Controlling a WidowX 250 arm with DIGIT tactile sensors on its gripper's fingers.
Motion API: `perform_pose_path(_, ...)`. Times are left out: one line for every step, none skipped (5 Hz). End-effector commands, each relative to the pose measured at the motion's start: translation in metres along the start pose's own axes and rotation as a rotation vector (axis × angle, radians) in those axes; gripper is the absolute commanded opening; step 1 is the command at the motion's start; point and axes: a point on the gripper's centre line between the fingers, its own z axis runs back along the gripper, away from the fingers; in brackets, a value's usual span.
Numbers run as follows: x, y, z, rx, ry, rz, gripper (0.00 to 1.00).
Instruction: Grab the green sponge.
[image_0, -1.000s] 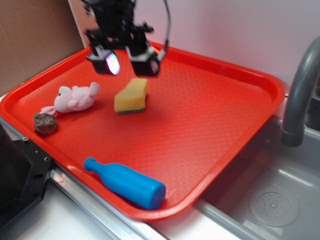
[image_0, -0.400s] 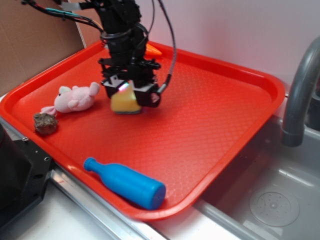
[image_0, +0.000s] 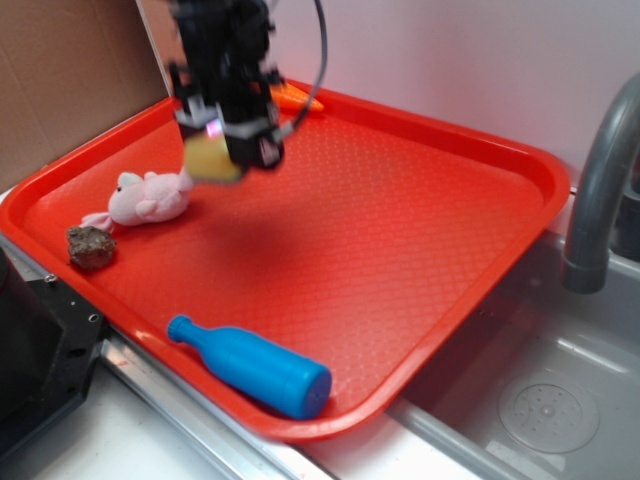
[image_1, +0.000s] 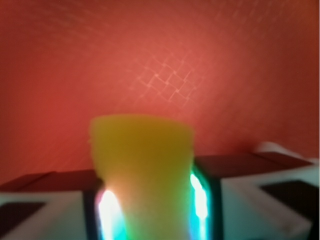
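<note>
On the red tray (image_0: 430, 200), left to right:
Rock: a brown rock (image_0: 90, 246) lay near the left rim.
Plush: the pink plush animal (image_0: 148, 197) lay just beside it, untouched.
Gripper: the gripper (image_0: 226, 155) was closed on the green sponge (image_0: 213, 160), held clear above the tray; in the wrist view the sponge (image_1: 142, 170) sat pinched between both pads.
Change: a moment earlier the sponge rested on the tray; it had since been lifted, so the grab looked done.
Bottle: the blue bottle (image_0: 252, 367) lay unmoved at the front.
</note>
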Motion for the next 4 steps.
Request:
perform_pose_path(-0.009,0.013,0.112,0.001,-0.231,-0.033,0.0)
perform_pose_path(-0.01,0.02,0.134,-0.041,-0.278,-0.038,0.0)
perform_pose_path(-0.008,0.017,0.142,-0.018,-0.281,-0.026,0.0)
perform_pose_path(-0.004,0.012,0.125,0.09,-0.251,-0.042,0.0)
